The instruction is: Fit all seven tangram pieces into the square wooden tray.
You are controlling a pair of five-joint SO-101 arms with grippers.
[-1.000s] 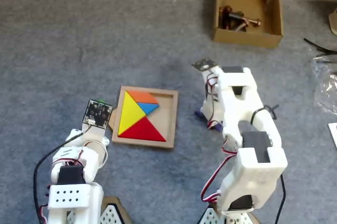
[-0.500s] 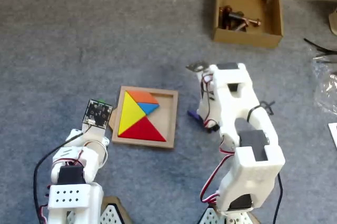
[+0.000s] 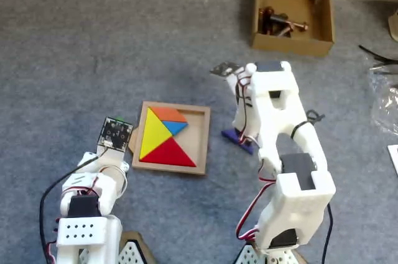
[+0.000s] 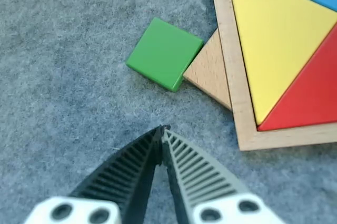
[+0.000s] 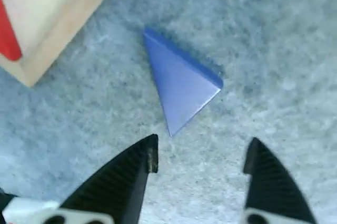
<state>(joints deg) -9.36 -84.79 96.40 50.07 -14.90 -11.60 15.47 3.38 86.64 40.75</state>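
The square wooden tray lies mid-table and holds orange, blue, yellow and red pieces; its right strip is bare wood. A purple-blue triangle lies on the carpet to the tray's right. My right gripper hangs open just above it, fingers straddling its near tip. A green square and a plain wooden triangle lie against the tray's left edge. My left gripper is shut and empty, a little short of them.
A cardboard box with metal parts stands at the back right. Plastic wrap and cables lie at the right edge. Grey carpet stretches open behind and left of the tray.
The right arm has swung left and toward the back, uncovering the purple-blue triangle on the carpet. The left arm has not moved.
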